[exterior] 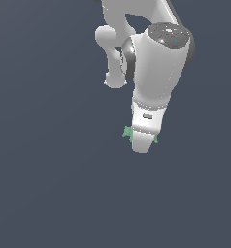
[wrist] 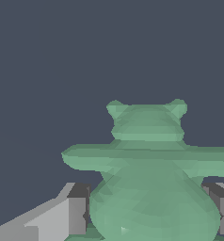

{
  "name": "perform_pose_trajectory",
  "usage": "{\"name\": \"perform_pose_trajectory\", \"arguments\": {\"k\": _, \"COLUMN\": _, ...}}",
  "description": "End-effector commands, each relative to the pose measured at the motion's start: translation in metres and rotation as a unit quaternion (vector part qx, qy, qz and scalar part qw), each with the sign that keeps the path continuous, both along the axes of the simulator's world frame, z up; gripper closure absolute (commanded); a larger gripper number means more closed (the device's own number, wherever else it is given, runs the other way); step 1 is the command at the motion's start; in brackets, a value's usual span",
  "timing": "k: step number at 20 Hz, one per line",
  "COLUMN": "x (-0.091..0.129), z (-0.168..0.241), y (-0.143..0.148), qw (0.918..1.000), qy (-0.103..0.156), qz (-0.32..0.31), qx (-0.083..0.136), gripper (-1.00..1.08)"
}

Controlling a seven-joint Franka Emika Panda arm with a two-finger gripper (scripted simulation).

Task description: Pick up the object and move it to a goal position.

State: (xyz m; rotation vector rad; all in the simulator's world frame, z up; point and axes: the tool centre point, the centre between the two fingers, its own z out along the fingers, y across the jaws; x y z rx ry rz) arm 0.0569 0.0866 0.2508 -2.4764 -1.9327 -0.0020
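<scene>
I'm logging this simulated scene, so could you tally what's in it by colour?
Mint-green: 1, the bear-shaped lump, sitting between the jaws
White: 1, the robot arm with its gripper
Total: 2
</scene>
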Motion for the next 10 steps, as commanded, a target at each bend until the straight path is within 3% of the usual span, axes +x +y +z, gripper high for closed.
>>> {"name": "perform_pose_trajectory", "arguments": {"k": 1, "x": 0.002, "z": 0.027, "y": 0.004, "qw": 1.0000, "qy": 0.001, "qz": 0.000, "qx": 0.000, "gripper": 1.08}}
{"name": "perform_pose_trajectory", "arguments": {"k": 10, "x": 0.011, "z": 0.089, "y": 0.012, "qw": 1.0000, "qy": 0.001, "qz": -0.001, "qx": 0.000, "gripper": 1.08}}
